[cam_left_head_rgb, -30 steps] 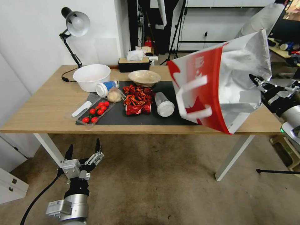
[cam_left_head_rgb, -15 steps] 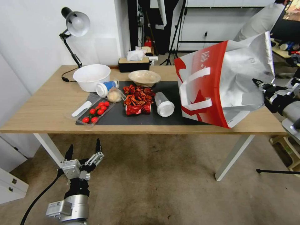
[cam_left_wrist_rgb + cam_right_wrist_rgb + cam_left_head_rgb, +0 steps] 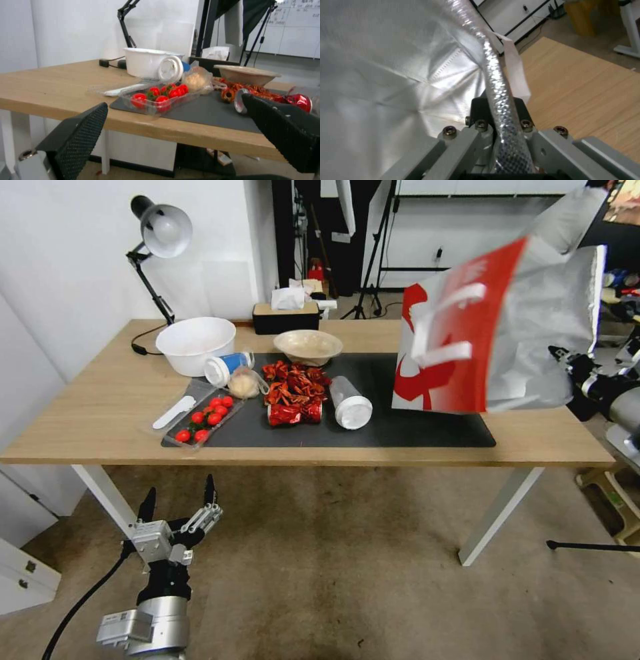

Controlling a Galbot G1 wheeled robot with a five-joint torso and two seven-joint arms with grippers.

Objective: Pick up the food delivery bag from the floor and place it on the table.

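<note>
Gripping the foil-lined rim of the food delivery bag (image 3: 497, 330), the right claw (image 3: 559, 359) sits at the right end of the surface (image 3: 87, 407), its jaws clamped on the silver edge; the right wrist view shows that rim (image 3: 493, 75) running straight between the jaws, with the white handle (image 3: 515, 72) hanging just beside. Bag hangs tilted over the right end of the dark grey mat (image 3: 400, 430), red side and white handles facing the camera; whether its bottom edge touches the mat, cannot tell. Left claw (image 3: 179, 500) at about table-top height, in front of the surface's left leg, jaws spread apart, holding nothing. On the mat: tray of cherry tomatoes (image 3: 203, 419), heap of red foil wrappers (image 3: 293, 390), clear lidded cup on its side (image 3: 350, 403). White bowl (image 3: 195, 343) and beige bowl (image 3: 308, 345) behind; desk lamp (image 3: 157, 240) at back left.
</note>
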